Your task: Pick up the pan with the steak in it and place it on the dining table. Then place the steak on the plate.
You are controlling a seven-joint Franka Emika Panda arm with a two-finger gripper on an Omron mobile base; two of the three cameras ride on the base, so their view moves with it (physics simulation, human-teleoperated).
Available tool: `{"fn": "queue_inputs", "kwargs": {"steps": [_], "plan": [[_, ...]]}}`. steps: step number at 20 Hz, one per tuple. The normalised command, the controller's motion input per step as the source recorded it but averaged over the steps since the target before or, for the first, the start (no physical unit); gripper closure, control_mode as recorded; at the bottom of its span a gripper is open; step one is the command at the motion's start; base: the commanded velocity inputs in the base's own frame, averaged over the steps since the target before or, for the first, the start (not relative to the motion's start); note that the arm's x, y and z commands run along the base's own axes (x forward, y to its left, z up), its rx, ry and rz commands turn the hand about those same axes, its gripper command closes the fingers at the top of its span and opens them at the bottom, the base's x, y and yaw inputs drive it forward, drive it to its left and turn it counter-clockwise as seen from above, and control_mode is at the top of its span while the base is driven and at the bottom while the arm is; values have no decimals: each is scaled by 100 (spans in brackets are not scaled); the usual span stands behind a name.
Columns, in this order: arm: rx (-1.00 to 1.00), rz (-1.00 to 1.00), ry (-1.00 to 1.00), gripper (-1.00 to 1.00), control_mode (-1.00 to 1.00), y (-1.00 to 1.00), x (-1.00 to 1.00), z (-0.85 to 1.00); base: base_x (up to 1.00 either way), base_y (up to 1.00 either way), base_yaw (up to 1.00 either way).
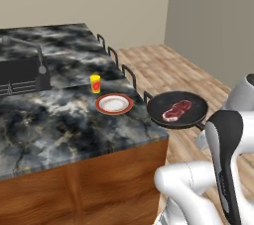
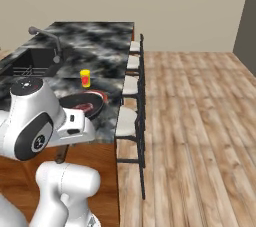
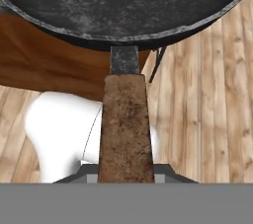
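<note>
Black pan (image 1: 177, 109) with steak (image 1: 176, 110) was gripper-held by its handle (image 3: 124, 129), mid-right; next: lower onto dining table (image 1: 54, 125).

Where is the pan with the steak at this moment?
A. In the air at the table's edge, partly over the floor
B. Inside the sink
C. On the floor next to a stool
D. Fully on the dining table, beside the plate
A: in the left base view the pan with the steak hangs past the corner of the dining table, right of the plate, and the hand view shows wooden floor below it.
</note>
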Motion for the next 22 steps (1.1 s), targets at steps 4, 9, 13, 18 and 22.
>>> {"fn": "queue_inputs", "kwargs": {"steps": [4, 9, 13, 18, 22], "plan": [[6, 9, 2, 100, -100, 2, 17, -26, 0, 0, 0], [5, 15, 8, 100, -100, 2, 42, -32, 0, 0, 0], [5, 21, 8, 100, -100, 0, 50, -37, 0, 0, 0], [4, 21, 9, 100, -100, 0, 51, -40, 0, 0, 0], [4, 19, 12, 100, -100, 0, 54, -43, 0, 0, 0]]}}
